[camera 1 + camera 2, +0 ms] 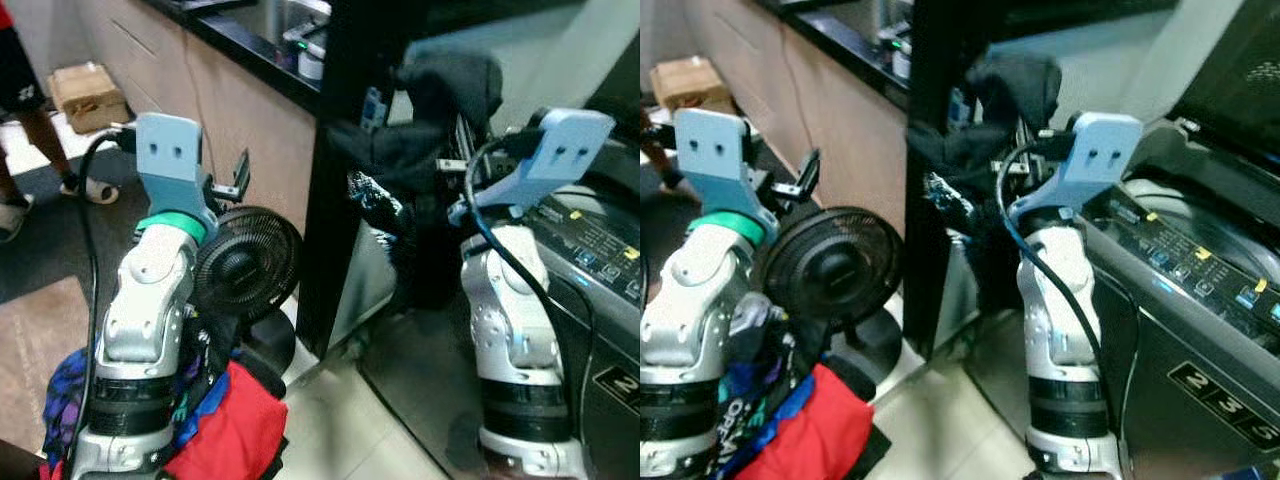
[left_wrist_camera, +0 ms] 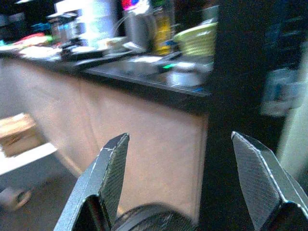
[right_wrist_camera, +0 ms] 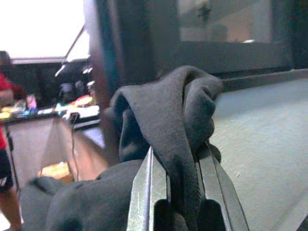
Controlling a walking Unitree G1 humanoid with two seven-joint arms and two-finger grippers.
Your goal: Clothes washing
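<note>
My right gripper (image 3: 177, 150) is raised and shut on a dark grey garment (image 3: 168, 115). The cloth bunches over the fingers and hangs down as a dark mass (image 1: 440, 95) beside the black pillar. To the right stands a top-loading washing machine (image 1: 1185, 255) with its lid (image 1: 1240, 80) up. My left gripper (image 2: 180, 139) is open with nothing between its fingers and points at the kitchen counter, above a black fan. A heap of red and blue clothes (image 1: 230, 420) lies low by my left arm.
A black floor fan (image 1: 245, 262) stands just ahead of my left arm. A black pillar (image 1: 340, 200) rises between the counter (image 1: 240, 45) and the washing machine. A person (image 1: 20, 90) stands at the far left near a cardboard box (image 1: 88, 95).
</note>
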